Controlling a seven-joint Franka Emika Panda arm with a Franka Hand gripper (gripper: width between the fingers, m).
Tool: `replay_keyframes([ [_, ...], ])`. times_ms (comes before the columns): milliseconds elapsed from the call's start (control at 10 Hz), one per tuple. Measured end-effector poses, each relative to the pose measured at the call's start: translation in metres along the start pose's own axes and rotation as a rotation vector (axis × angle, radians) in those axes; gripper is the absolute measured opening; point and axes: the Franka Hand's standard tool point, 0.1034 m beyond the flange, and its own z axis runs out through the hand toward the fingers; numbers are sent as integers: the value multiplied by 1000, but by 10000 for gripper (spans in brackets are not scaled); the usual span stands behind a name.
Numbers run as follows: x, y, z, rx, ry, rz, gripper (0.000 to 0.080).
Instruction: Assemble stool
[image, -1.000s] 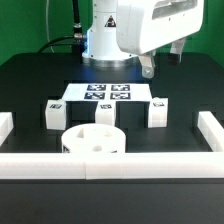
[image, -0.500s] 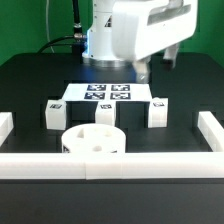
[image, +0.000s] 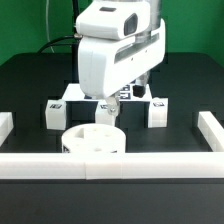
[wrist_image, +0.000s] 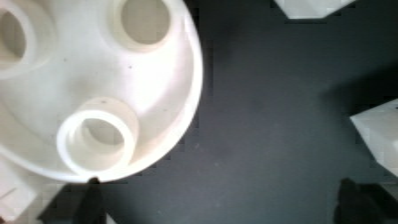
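Both fingertips (wrist_image: 75, 200) of the gripper (wrist_image: 219, 200) stand wide apart, holding nothing, above the black table (image: 30, 85) beside the round seat (image: 93, 140), which lies just beside the long border rail (image: 110, 163). One fingertip hangs over the seat's rim, so I judge a straight descent could land on that rim and shove or tip the seat instead of straddling its wall.

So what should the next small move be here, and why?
Probably shift the open jaws a little toward the seat before descending. In the wrist view mostly dark table shows between them, with the seat's rim only near one fingertip, so closing now would likely grasp nothing.
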Motion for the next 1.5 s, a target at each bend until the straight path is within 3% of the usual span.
replay_keyframes([
  [300, -2, 0, 2, 3, -2, 1, 649],
  [500, -12, 3, 18, 10, -5, 15, 649],
  [1000, -21, -6, 43, 30, -14, 25, 649],
  [1500, -23, -10, 54, 46, -21, 20, 649],
])
